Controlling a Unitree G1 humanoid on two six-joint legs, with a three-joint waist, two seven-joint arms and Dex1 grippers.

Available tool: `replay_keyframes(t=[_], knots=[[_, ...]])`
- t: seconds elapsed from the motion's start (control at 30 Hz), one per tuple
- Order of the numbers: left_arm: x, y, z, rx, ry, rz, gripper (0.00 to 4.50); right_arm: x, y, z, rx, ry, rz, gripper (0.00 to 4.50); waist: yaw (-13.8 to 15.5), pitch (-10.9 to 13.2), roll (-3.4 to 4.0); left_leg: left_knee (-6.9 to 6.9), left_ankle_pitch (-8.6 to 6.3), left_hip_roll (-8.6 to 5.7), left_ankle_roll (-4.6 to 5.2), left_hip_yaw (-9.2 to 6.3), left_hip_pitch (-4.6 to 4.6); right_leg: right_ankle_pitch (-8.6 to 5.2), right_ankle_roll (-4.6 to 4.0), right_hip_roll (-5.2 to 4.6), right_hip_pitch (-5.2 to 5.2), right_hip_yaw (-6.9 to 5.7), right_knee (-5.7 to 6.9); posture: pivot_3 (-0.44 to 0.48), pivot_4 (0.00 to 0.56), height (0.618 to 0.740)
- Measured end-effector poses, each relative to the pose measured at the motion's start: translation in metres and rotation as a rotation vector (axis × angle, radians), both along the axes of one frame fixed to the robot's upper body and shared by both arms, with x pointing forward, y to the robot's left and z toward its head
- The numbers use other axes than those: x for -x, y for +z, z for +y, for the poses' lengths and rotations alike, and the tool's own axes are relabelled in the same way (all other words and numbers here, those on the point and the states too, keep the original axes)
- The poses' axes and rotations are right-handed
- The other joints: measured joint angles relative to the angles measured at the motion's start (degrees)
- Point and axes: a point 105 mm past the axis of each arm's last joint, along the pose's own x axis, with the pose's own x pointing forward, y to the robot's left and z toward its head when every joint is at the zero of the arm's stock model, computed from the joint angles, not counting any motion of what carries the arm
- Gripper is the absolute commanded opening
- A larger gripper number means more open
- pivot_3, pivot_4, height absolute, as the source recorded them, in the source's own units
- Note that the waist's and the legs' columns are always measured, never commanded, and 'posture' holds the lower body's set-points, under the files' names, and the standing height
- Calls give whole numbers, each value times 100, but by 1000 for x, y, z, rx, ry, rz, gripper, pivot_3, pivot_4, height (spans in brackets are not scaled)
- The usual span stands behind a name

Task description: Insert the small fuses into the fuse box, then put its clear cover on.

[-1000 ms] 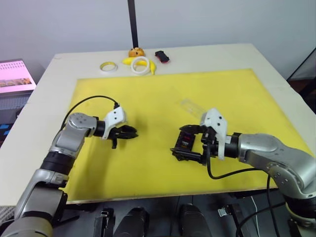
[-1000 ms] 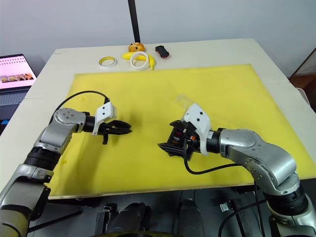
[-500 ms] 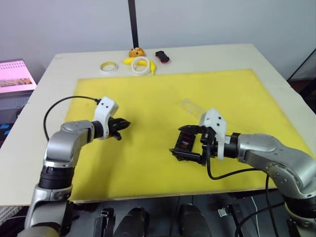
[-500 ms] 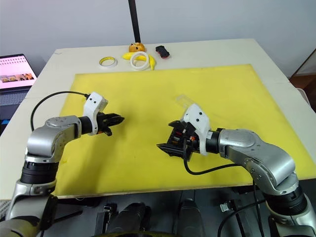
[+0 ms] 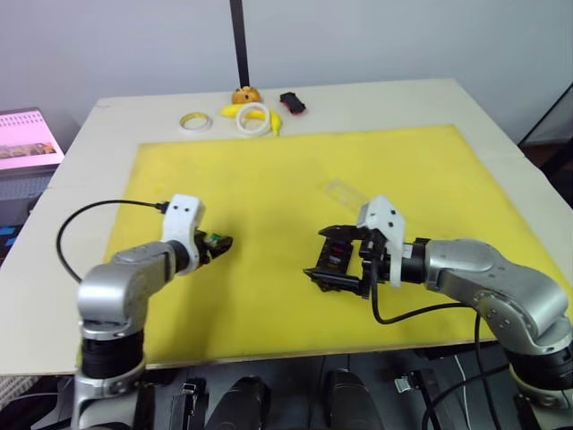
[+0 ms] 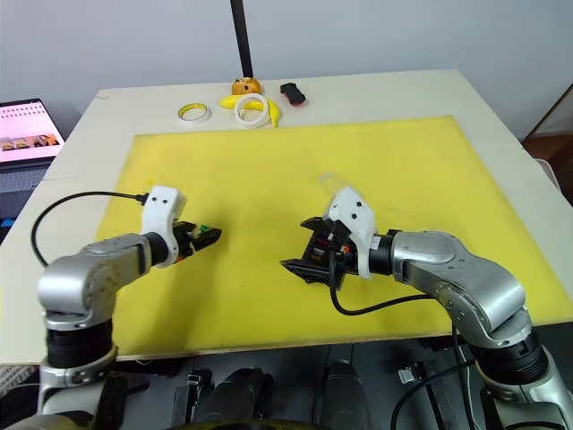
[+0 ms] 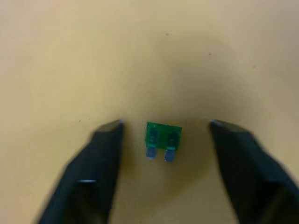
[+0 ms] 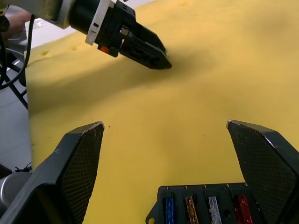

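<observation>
From the left eye view, the left gripper [image 5: 218,243] is seen low over the yellow mat [image 5: 269,170], with a speck of green at its tips. The fuse box [image 5: 333,262] lies on the mat near the middle, with the right gripper [image 5: 345,266] set about it. The clear cover [image 5: 342,190] lies on the mat just beyond the box, faint against the yellow. Tape rings [image 5: 254,117] and a black-and-red object [image 5: 293,102] are left at the far edge of the table.

In the right eye view the same layout is shown; whether the right gripper actually touches the box cannot be settled from here.

In the left wrist view the fingers [image 7: 100,158] are spread wide, and a green fuse [image 7: 162,139] lies flat on the mat between them, untouched by either.

In the right wrist view the jaws are likewise spread wide, nothing being pinched. Blue, orange, grey and red fuses [image 8: 203,208] are already seated in the box's nearer row.

The step in hand is judged to be the pick-up of the green fuse. The fingers must be lowered and closed squarely on its plastic head, then carried to an empty slot with the blades pointing down.
</observation>
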Motion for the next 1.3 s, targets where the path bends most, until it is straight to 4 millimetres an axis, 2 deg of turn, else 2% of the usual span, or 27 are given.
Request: replay_keyframes(t=[0.03, 0.2, 0.3, 0.47, 0.63, 0.73, 1.0, 1.3], knots=[[2, 3, 7, 8, -16, 15, 4398, 0, 0, 0, 0, 1, 0, 4500, -9, 0, 0, -3, 0, 1, 0, 1, 0, 0, 0, 1, -4, 0, 0, 0, 150, 740], [4, 19, 48, 153, -44, 115, 4398, -1, -1, -1, -2, 4, 0, 4500, 28, 0, 0, 3, 0, -5, 0, -1, -2, 0, -1, -2, 1, -1, -1, 0, 150, 740], [11, 27, 59, 254, -141, 197, 4398, -1, 0, -1, -7, 5, -6, 4500, 22, 0, 0, 2, 0, -7, 0, -4, -1, 0, -1, -4, 1, -1, -1, 0, 150, 740], [5, 36, 57, 413, -306, 295, 4398, -1, -1, 0, -9, 7, -5, 4500, 26, 0, 0, 3, 0, -8, 0, -6, -1, 0, -1, -4, 4, -3, -1, 0, 150, 740], [-7, 27, 54, 567, -333, 427, 4398, -1, 0, 0, -7, 7, -5, 4500, -20, 0, 0, 1, 0, -8, 0, -5, -1, 0, -1, -2, -1, -3, 3, 0, 150, 740], [-12, 20, 52, 582, -347, 476, 4398, -1, 0, 0, -5, 8, -4, 4500, -32, 0, 0, 0, 0, -7, 0, -5, -2, 0, -1, 0, -6, -4, 7, 0, 150, 740], [-28, 17, 35, 625, -422, 500, 4398, 3, 1, 3, 3, 28, 8, 4500, -28, 0, 0, 4, 0, -12, 0, -4, -5, 0, 0, -1, -5, -6, 6, 0, 150, 740], [-35, 11, 27, 609, -440, 511, 4398, 5, 1, 4, 11, 26, 7, 4500, -12, 0, 0, 6, 0, -13, 0, -5, -4, 0, 0, -3, -3, -7, 8, 0, 150, 740]])
